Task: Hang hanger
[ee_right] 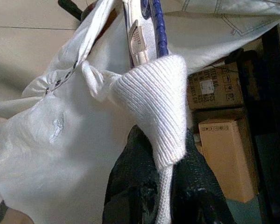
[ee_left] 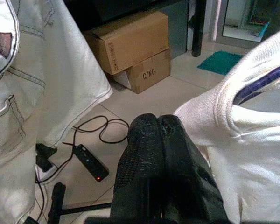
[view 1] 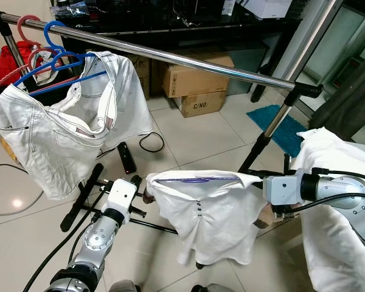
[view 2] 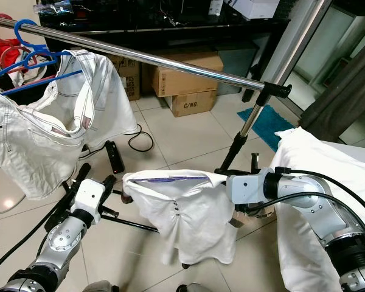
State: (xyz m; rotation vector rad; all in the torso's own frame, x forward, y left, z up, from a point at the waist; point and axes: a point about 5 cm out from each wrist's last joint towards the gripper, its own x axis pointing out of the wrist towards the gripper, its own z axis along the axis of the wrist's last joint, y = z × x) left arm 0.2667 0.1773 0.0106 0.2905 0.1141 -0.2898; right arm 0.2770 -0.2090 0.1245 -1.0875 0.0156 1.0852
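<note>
Below, only the right gripper (view 1: 260,176) seemingly clamps the white garment (view 1: 204,213); carton (view 1: 199,103) reads "C/NO."

White top (view 1: 210,213) on purple hanger (view 1: 198,179); silver rail (view 1: 170,56), teal mat (view 1: 283,125).

My head views are bright and sharp with glare on the rail (view 1: 170,56), wrist ones soft.
</note>
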